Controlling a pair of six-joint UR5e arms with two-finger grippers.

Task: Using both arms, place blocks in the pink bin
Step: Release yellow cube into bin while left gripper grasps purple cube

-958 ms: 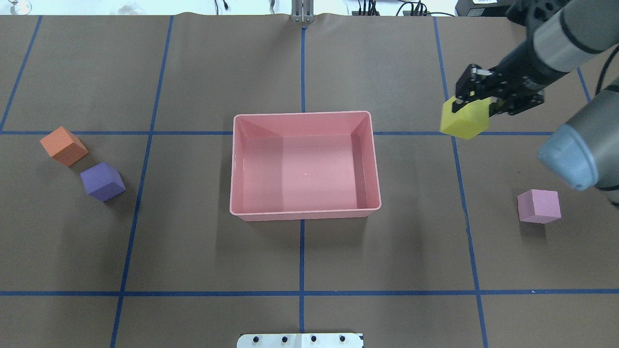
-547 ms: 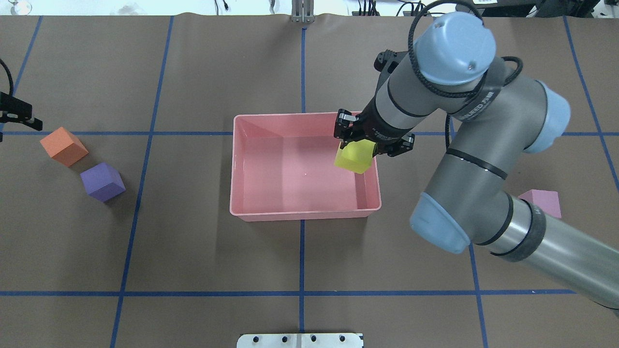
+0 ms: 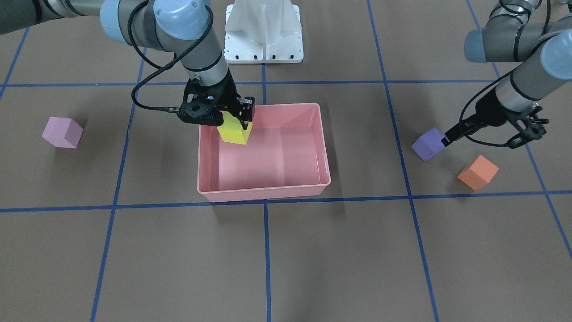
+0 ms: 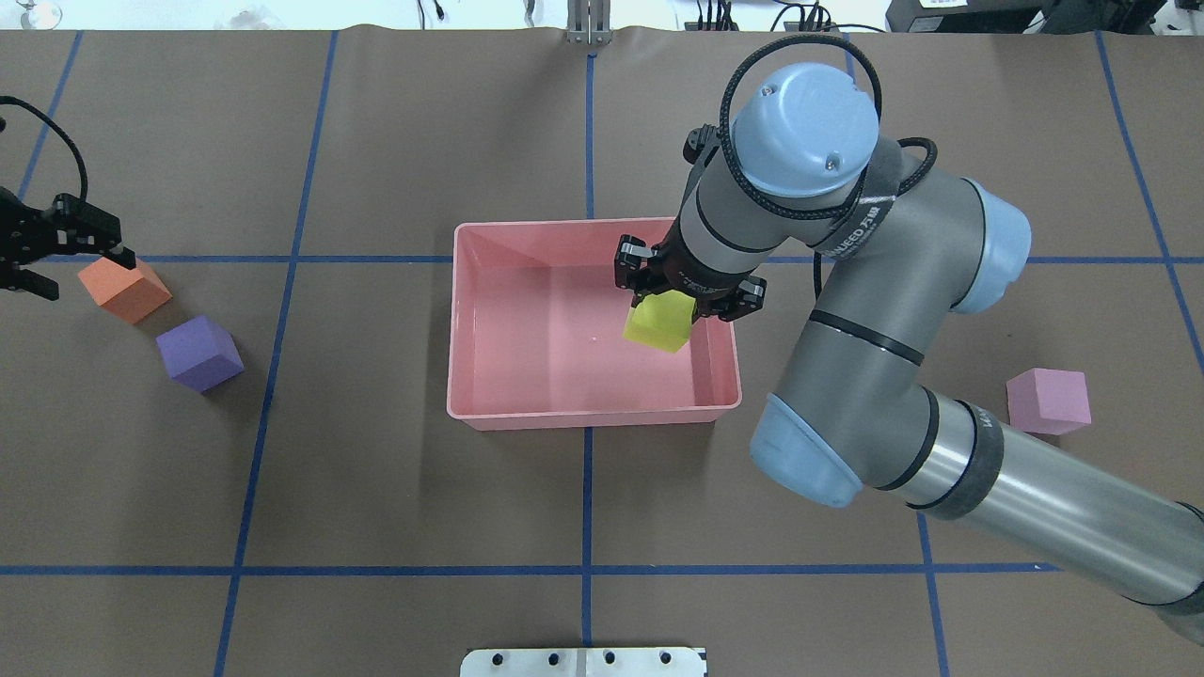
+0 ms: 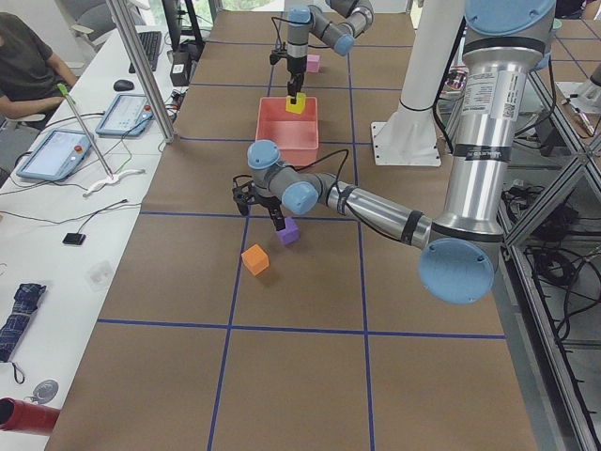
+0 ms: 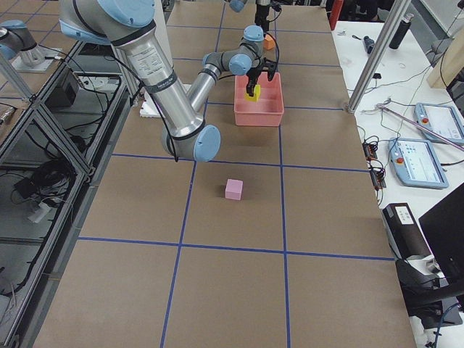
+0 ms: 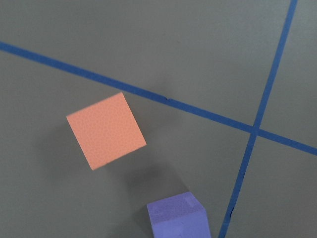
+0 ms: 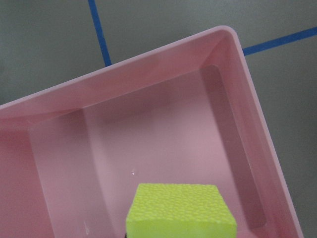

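My right gripper (image 4: 664, 303) is shut on the yellow block (image 4: 660, 324) and holds it over the right inner part of the pink bin (image 4: 593, 417), above its floor. The right wrist view shows that block (image 8: 181, 208) at the bottom with the bin's rim (image 8: 163, 49) beyond it. At the table's left edge my left gripper (image 4: 80, 273) stands open over the orange block (image 4: 124, 287), and the purple block (image 4: 199, 353) lies just beside it. Both show in the left wrist view, orange (image 7: 106, 130) and purple (image 7: 178, 217). The light pink block (image 4: 1049, 401) lies far right, partly behind my right arm.
Blue tape lines cross the brown table cover. The white base pedestal (image 3: 263, 31) stands in front of the bin. My right arm's forearm (image 4: 1035, 508) stretches low across the table's right front. A side bench with tablets (image 5: 56, 150) and a seated person lies beyond the table.
My right gripper has carried the yellow block from right of the bin to above its inside, then a little further inward. My left gripper has come in from the left edge toward the orange block.
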